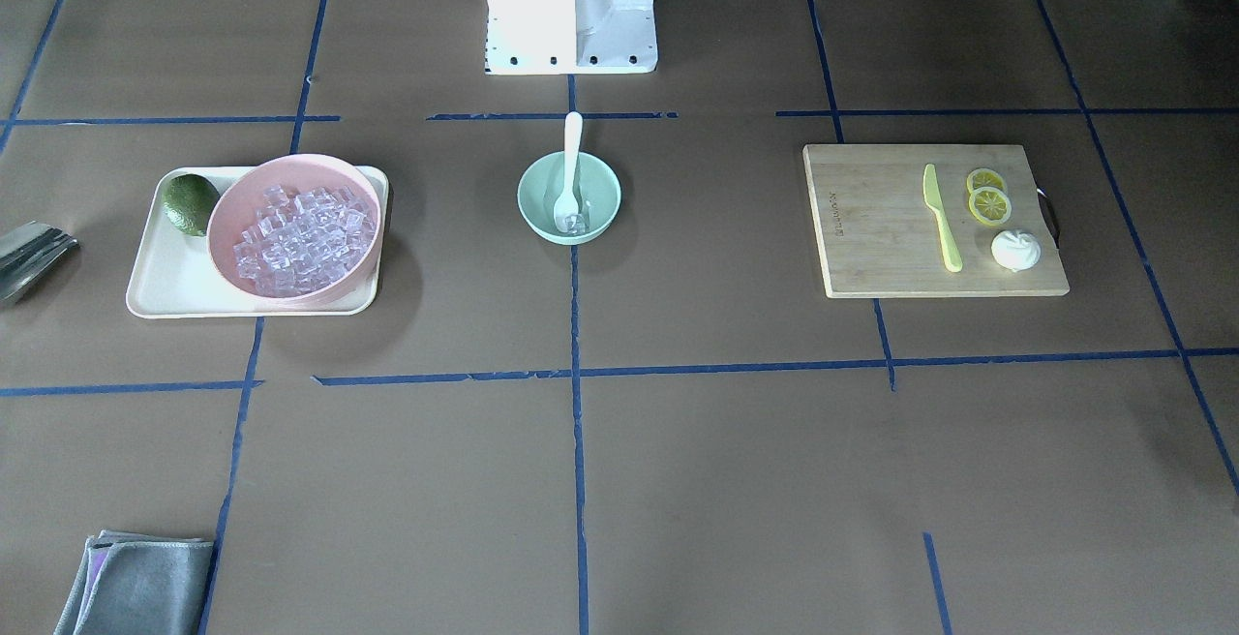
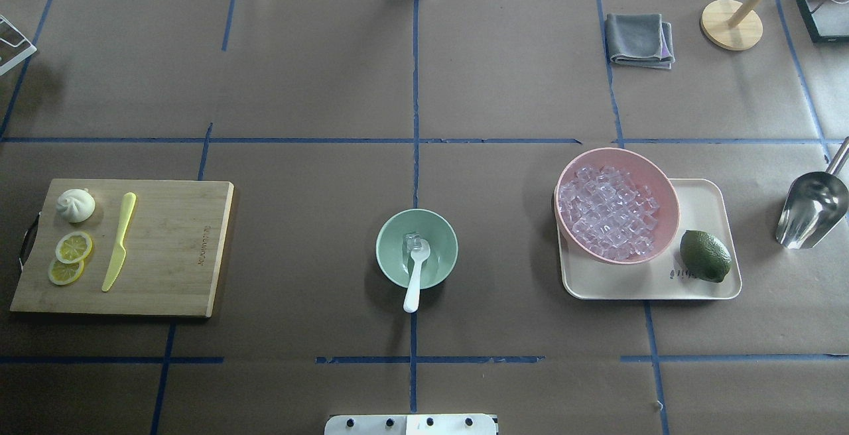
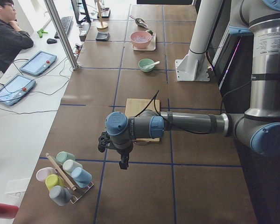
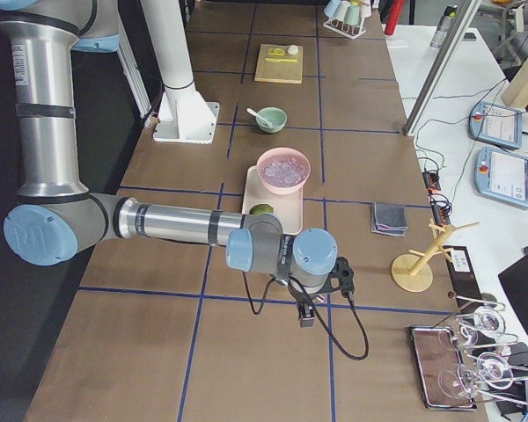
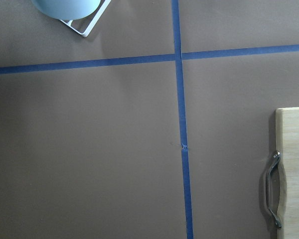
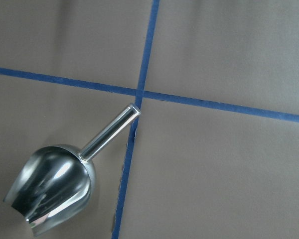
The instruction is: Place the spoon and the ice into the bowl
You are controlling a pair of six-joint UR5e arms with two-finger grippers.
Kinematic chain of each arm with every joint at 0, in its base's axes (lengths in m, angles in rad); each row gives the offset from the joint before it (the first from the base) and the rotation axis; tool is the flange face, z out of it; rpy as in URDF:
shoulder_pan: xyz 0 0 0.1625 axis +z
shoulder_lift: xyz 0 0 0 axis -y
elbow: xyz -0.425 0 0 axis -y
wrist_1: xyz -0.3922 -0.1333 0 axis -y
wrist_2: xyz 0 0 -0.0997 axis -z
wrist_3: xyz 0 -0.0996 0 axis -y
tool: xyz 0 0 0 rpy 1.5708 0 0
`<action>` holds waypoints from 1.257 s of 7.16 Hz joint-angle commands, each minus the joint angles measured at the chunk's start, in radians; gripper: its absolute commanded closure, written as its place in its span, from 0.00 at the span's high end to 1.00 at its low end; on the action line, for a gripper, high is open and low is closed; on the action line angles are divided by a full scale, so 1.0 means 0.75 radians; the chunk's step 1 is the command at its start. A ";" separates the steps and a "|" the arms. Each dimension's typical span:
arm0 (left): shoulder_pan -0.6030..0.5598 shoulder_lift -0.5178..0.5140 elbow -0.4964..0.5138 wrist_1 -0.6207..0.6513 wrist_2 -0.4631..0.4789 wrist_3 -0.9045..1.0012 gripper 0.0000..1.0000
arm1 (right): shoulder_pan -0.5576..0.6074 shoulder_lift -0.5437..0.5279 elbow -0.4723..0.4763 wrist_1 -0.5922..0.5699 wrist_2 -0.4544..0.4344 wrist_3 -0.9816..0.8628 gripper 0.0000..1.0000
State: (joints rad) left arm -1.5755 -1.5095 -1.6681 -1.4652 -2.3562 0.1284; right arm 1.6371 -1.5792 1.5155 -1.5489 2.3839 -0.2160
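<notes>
The mint-green bowl (image 2: pixel 398 259) stands at the table's middle. The white spoon (image 2: pixel 416 276) lies with its scoop inside the bowl and its handle resting over the rim toward the robot. A clear ice cube (image 2: pixel 412 241) lies in the bowl by the scoop. More ice (image 2: pixel 607 209) fills the pink bowl (image 2: pixel 653 176) on the right. My left gripper (image 3: pixel 123 163) shows only in the exterior left view, far left of the bowl past the cutting board. My right gripper (image 4: pixel 305 316) shows only in the exterior right view, far right of the tray. Both are wide open.
The pink bowl and a green fruit (image 2: pixel 705 256) sit on a cream tray (image 2: pixel 703 196). A metal scoop (image 2: pixel 812 209) lies right of it. A cutting board (image 2: pixel 172 249) with yellow-green knife (image 2: pixel 119 241), lemon slices and a bun is on the left. Grey cloth (image 2: pixel 639 39) lies far right.
</notes>
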 commanded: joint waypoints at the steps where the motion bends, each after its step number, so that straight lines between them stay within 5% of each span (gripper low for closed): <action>1: 0.000 0.000 0.001 0.000 0.000 -0.001 1.00 | 0.002 -0.032 0.006 0.077 0.008 0.153 1.00; 9: 0.000 0.023 0.032 -0.002 -0.014 0.001 1.00 | 0.004 -0.030 0.035 0.057 0.076 0.157 1.00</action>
State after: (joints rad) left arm -1.5753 -1.4922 -1.6454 -1.4663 -2.3665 0.1290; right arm 1.6398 -1.6014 1.5414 -1.5075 2.4402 -0.0982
